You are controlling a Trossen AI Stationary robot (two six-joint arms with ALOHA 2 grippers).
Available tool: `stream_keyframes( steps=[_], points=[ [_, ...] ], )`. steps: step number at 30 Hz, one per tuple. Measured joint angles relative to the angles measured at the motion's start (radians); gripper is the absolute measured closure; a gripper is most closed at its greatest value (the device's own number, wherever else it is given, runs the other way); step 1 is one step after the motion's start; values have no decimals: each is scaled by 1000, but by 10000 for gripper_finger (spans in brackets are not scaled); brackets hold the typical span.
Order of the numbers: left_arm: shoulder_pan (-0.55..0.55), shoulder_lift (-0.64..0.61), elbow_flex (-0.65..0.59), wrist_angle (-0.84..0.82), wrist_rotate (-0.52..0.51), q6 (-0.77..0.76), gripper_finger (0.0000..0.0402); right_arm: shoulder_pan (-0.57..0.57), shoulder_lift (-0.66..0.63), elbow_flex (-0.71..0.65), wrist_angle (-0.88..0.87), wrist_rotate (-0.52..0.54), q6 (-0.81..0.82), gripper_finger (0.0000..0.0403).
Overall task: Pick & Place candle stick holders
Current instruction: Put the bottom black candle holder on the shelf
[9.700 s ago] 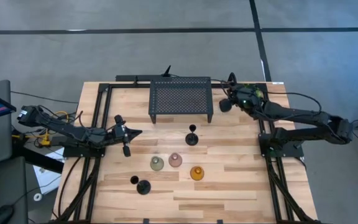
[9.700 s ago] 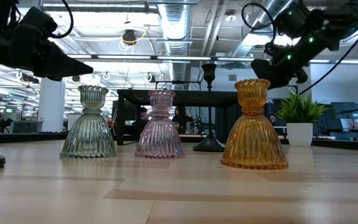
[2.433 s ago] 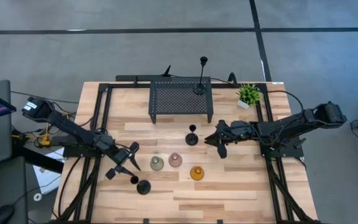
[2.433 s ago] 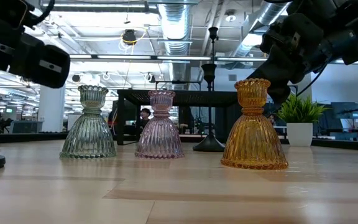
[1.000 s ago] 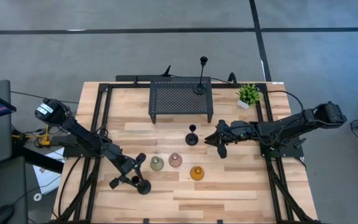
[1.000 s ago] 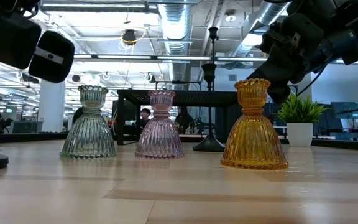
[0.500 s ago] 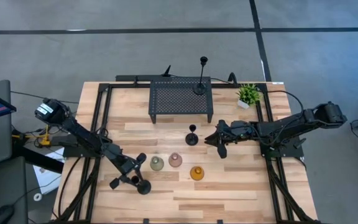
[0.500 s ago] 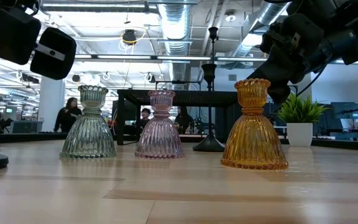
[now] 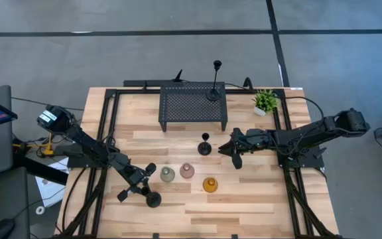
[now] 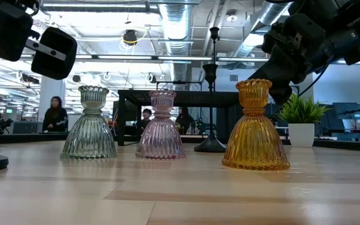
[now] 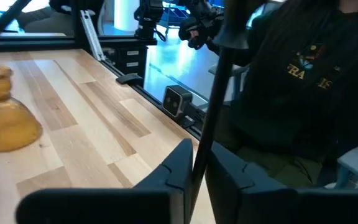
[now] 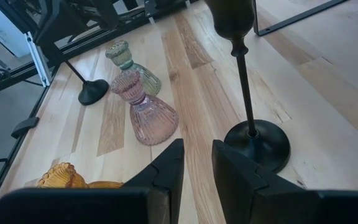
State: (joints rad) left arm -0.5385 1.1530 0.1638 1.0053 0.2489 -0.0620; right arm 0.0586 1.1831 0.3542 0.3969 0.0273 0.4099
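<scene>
Six candle stick holders show. The left gripper (image 9: 140, 190), near the bench's front left, pinches the thin stem of a black holder (image 11: 219, 87) between nearly closed jaws. The right gripper (image 9: 231, 150), jaws narrowly apart and empty, hovers beside another black holder (image 9: 205, 145) at mid-bench. The third stands on the perforated rack (image 9: 193, 106) at the back edge. Green (image 9: 168, 174), pink (image 9: 187, 170) and amber (image 9: 209, 184) holders sit toward the front.
</scene>
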Motion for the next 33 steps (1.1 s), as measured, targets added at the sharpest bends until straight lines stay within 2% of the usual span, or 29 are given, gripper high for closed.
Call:
stream_keyframes(
  steps=[5,10,16,21,28,33],
  points=[
    [0,-1,0,7,-78,-13,377,0,0,0,0,0,0,327],
    [0,-1,0,8,-226,-132,380,0,0,0,0,0,0,327],
    [0,-39,-1,-12,-281,-205,382,0,0,0,-4,0,0,327],
    [0,-152,-1,-93,-330,-258,383,0,0,0,-26,0,0,327],
    [0,-381,-1,-405,-449,-285,384,0,0,0,-46,0,-1,327],
    [0,-535,-1,-544,-534,-257,384,0,0,0,-46,0,-1,327]
  ],
)
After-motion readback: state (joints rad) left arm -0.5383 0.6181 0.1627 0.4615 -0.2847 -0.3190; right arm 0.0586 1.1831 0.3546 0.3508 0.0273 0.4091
